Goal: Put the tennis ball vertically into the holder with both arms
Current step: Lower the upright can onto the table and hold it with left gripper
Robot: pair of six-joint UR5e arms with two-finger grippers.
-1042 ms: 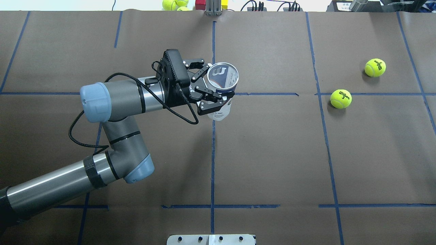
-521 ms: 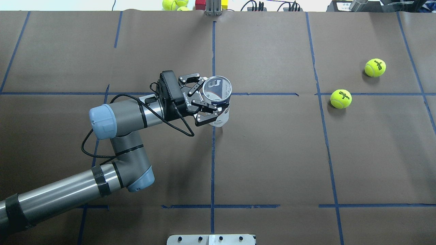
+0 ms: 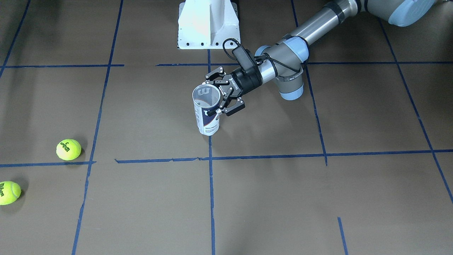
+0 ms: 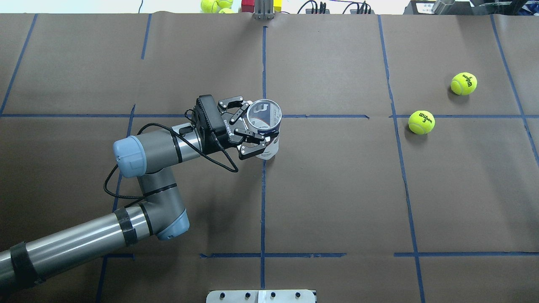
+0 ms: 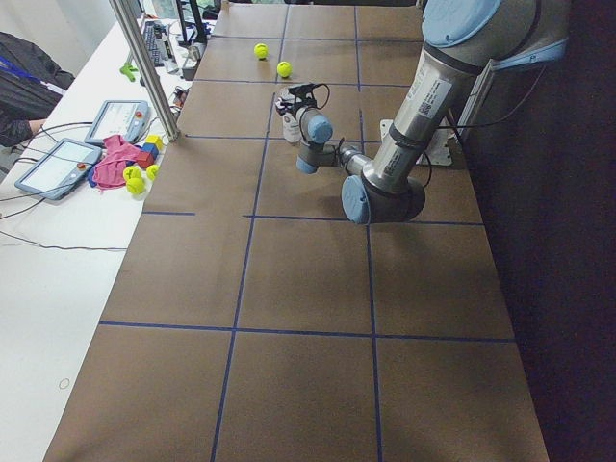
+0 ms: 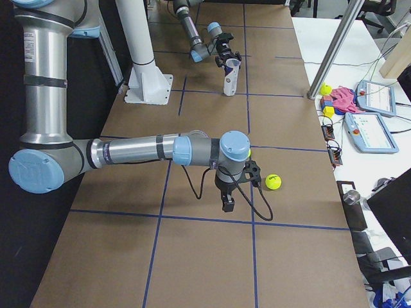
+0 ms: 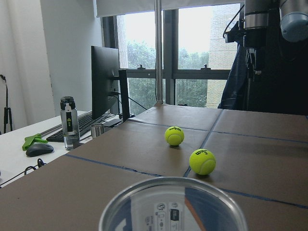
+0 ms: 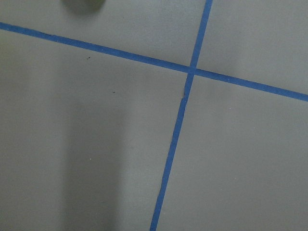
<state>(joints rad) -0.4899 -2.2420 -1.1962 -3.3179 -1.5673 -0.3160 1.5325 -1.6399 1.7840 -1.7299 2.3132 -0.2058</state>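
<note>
Left arm [image 4: 139,155] comes in from the left edge. Left gripper [image 4: 257,126] clamped on holder [image 4: 264,119], fingers [image 4: 252,134] on its wall just under the rim. Holder upright, mouth up, at the centre tape line [image 4: 262,202]. Cannot tell whether its base touches the table [image 4: 337,189]. Well to its right, near ball [image 4: 421,122], then far ball [image 4: 463,83]. Right gripper [image 6: 226,203] points down; shown clearly only in the right side view. Open or closed: open.
</note>
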